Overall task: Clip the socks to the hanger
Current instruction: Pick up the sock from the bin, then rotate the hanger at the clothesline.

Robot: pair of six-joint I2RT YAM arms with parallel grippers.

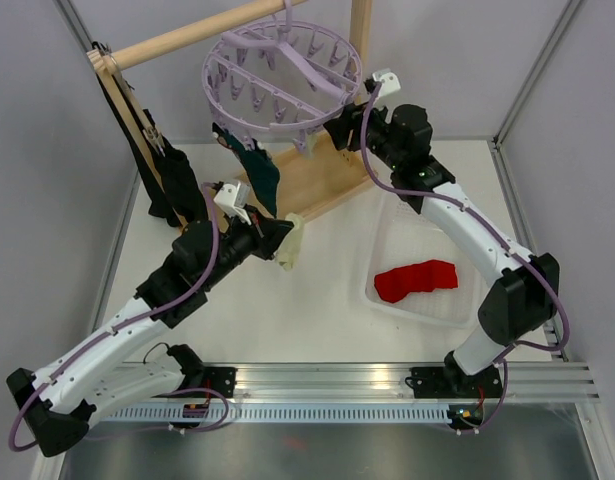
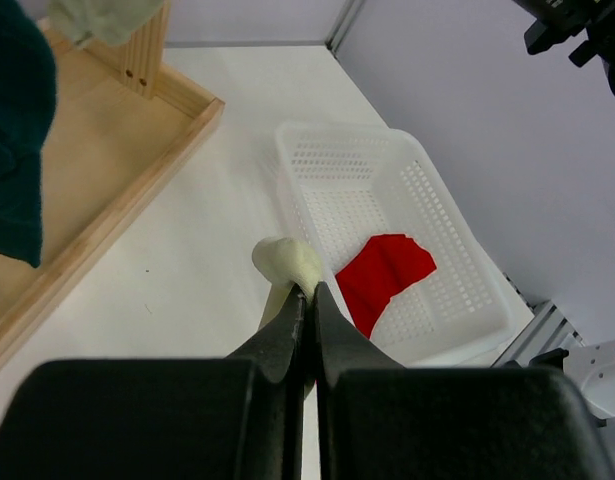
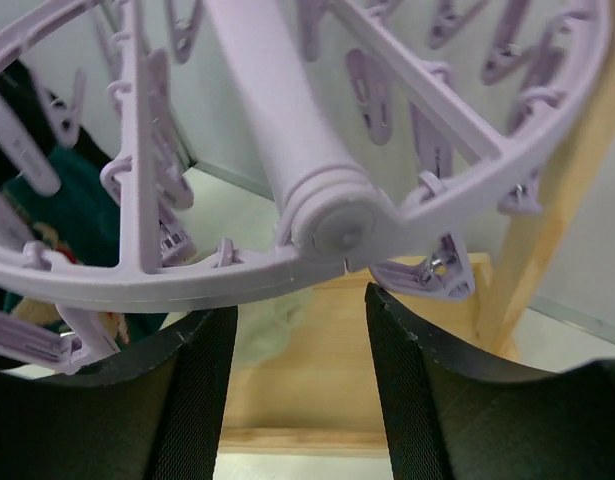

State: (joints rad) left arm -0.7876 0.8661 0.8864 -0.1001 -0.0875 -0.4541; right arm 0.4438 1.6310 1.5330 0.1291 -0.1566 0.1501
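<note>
Currently left gripper (image 2: pixel 309 290) is pinched shut on the cream sock (image 2: pixel 285 262), below and left of the hanger (image 1: pixel 282 75); right gripper (image 3: pixel 299 310) gapes empty just under the hanger's rim; sock is light, limp fabric, so take it near one edge.

Carrying surface: white table (image 1: pixel 317 300). You are seeing it filling the middle of the top view.

Lying directly on it:
1. Wooden rack base (image 1: pixel 322 185), a shallow rimmed frame. It is sitting flat at upper centre, angled across the tabletop.
2. White perforated basket (image 1: pixel 407 240). It is standing right of centre, near the base's right corner, with a strip of bare table showing between them.
3. Aluminium rail (image 1: pixel 327 380). You are finding it running along the bottom edge.
</note>
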